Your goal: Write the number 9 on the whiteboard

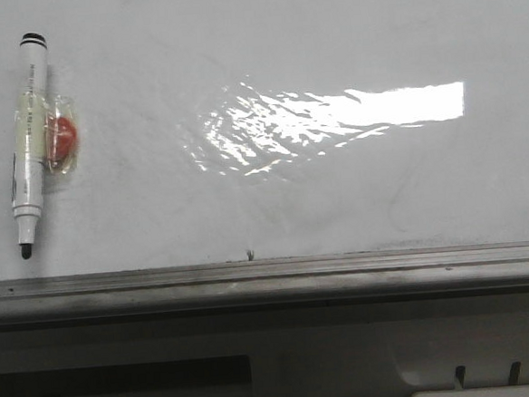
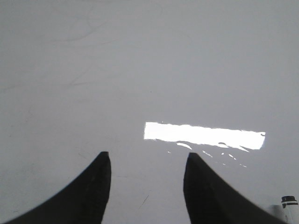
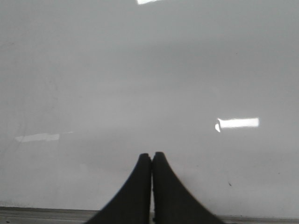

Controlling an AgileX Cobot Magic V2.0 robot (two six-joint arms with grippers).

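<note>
The whiteboard (image 1: 263, 53) fills the front view, glossy white-grey with glare. No number 9 shows on it in any view. A white marker with a black cap end and black tip (image 1: 27, 142) lies at the board's left, tip toward the near rail. Neither gripper shows in the front view. My left gripper (image 2: 147, 161) is open and empty above bare board (image 2: 140, 70); the marker's black end (image 2: 288, 201) peeks in at a corner of that view. My right gripper (image 3: 152, 156) is shut and empty over bare board (image 3: 149, 70) close to the rail (image 3: 261, 219).
A small clear packet with a red-orange piece (image 1: 61, 138) sits against the marker. A grey metal rail (image 1: 270, 280) edges the board's near side, with the robot's grey base (image 1: 303, 359) below it. A bright glare patch (image 1: 394, 105) lies right of centre.
</note>
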